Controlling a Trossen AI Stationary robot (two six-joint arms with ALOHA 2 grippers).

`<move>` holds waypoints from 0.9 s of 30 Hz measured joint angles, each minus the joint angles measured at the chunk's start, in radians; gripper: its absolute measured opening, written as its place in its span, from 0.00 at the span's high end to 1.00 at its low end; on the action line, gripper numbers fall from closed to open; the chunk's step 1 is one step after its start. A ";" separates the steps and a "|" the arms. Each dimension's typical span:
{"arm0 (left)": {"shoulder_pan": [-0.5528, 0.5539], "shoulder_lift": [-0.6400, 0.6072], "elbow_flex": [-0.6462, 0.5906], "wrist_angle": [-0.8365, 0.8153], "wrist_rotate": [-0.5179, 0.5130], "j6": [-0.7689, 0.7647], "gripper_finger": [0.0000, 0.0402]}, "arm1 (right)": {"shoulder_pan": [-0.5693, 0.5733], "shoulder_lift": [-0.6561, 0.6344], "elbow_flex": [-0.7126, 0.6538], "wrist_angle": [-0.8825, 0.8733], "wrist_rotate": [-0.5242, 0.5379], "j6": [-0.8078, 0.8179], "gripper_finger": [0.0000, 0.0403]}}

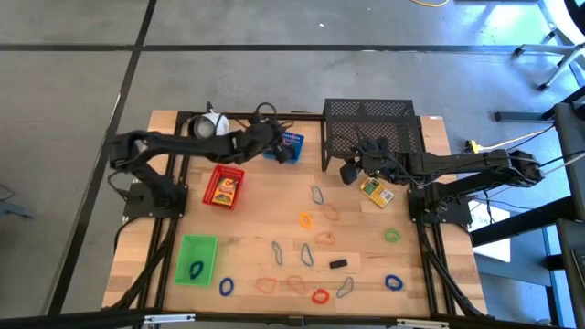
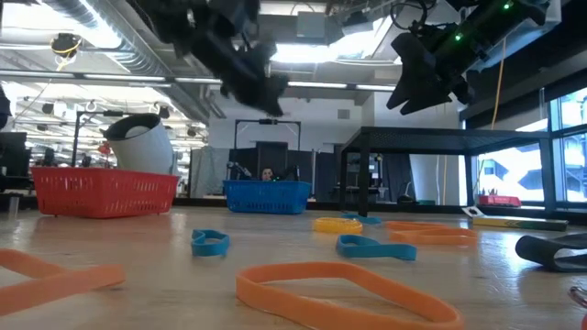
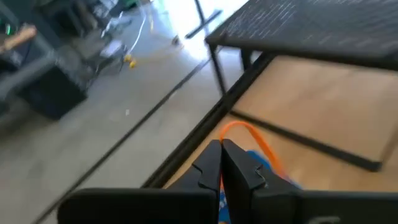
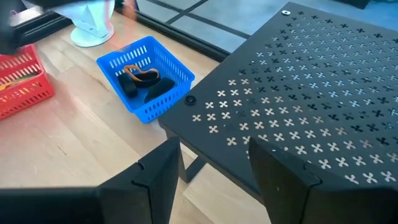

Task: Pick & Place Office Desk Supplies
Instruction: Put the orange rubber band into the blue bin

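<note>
My left gripper (image 1: 281,152) hangs shut over the blue tray (image 1: 292,143) at the table's far middle, with an orange band loop (image 3: 249,132) at its fingertips. The right wrist view shows the blue tray (image 4: 146,78) holding another orange band (image 4: 142,71) and dark pieces. My right gripper (image 4: 217,186) hovers open and empty beside the near left corner of the black mesh rack (image 1: 370,132). A small yellow box (image 1: 376,192) lies on the table below it. Coloured bands (image 1: 305,219) and a small black clip (image 1: 339,263) lie scattered over the near half. My left gripper pinches one end of the orange band loop (image 3: 225,127) between its two fingertips. The rest of the loop stands out ahead of the fingers, clear of the table, with the blue tray (image 3: 264,163) just below it. The fingers slant slightly downward toward the table's right.
A red tray (image 1: 224,187) with yellow contents sits left of centre. A green tray (image 1: 196,259) holding a blue band is at the near left. A white round cup-like object (image 1: 212,125) stands at the far edge behind my left arm.
</note>
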 joint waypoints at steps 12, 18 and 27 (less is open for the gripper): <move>0.055 0.202 0.000 0.015 0.016 -0.149 1.00 | 0.000 0.000 0.000 0.000 -0.007 0.027 0.52; 0.051 0.230 0.000 0.015 0.020 -0.178 0.97 | 0.000 0.000 0.000 -0.001 -0.008 0.027 0.52; 0.049 0.226 0.000 0.015 0.010 -0.201 0.85 | 0.000 0.000 0.000 -0.001 -0.008 0.028 0.52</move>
